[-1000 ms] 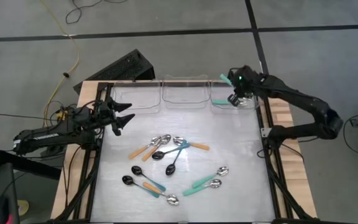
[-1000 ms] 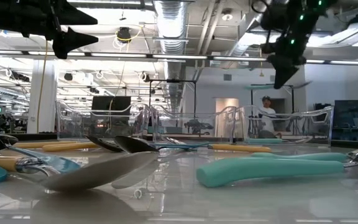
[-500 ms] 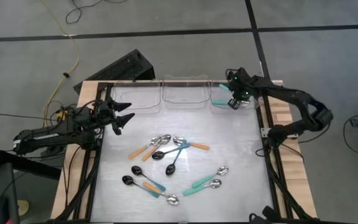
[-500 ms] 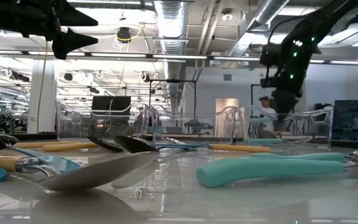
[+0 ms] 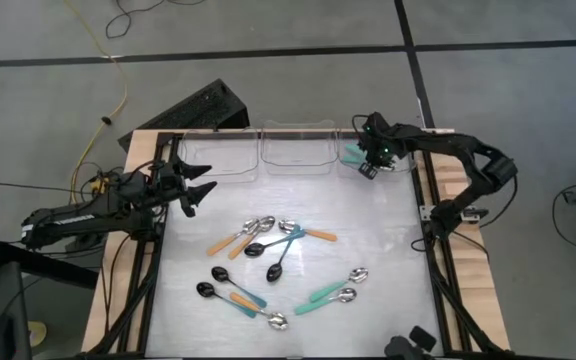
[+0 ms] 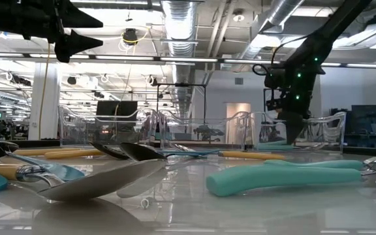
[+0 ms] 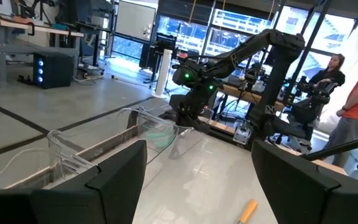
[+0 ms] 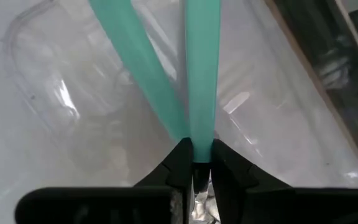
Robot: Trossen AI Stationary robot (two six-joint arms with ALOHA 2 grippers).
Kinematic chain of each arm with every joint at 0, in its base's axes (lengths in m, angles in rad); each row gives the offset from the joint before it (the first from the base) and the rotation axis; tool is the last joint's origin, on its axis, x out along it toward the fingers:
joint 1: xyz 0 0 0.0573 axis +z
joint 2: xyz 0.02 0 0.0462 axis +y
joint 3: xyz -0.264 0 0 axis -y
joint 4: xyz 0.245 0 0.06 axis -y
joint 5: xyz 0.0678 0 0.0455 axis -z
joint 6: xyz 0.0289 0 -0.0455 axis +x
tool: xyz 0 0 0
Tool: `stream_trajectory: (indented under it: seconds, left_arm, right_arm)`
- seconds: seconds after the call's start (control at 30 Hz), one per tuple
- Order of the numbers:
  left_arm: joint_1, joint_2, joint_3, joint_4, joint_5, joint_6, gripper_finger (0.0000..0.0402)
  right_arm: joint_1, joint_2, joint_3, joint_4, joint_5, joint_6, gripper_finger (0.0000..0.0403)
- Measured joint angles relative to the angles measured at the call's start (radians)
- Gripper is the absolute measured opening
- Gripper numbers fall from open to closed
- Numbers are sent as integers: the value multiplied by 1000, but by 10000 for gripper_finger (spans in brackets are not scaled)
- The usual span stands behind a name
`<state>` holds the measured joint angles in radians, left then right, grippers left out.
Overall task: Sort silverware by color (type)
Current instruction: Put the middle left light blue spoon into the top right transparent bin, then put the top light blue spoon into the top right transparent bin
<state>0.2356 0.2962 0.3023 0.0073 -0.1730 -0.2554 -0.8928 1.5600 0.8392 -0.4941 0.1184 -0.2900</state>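
A teal-handled spoon (image 8: 199, 74) is being pinched between the right jaws (image 8: 196, 163) over the clear bin (image 5: 393, 160), its handle running straight ahead of them beside another teal spoon (image 8: 143, 68), while the left jaws (image 5: 196, 185) are being kept spread, well apart.

Spoons (image 5: 280, 262) mid-table, 3 bins (image 5: 294, 150) behind.
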Motion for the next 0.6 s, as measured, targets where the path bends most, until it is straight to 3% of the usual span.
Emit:
stream_trajectory:
  seconds: [0.3,0.6]
  left_arm:
    - [0,0,0,-2,0,0,277]
    - [0,0,0,-1,0,0,277]
  right_arm:
    - [-1,-52,-4,5,-8,1,83]
    - [-1,-73,-4,17,-8,28,197]
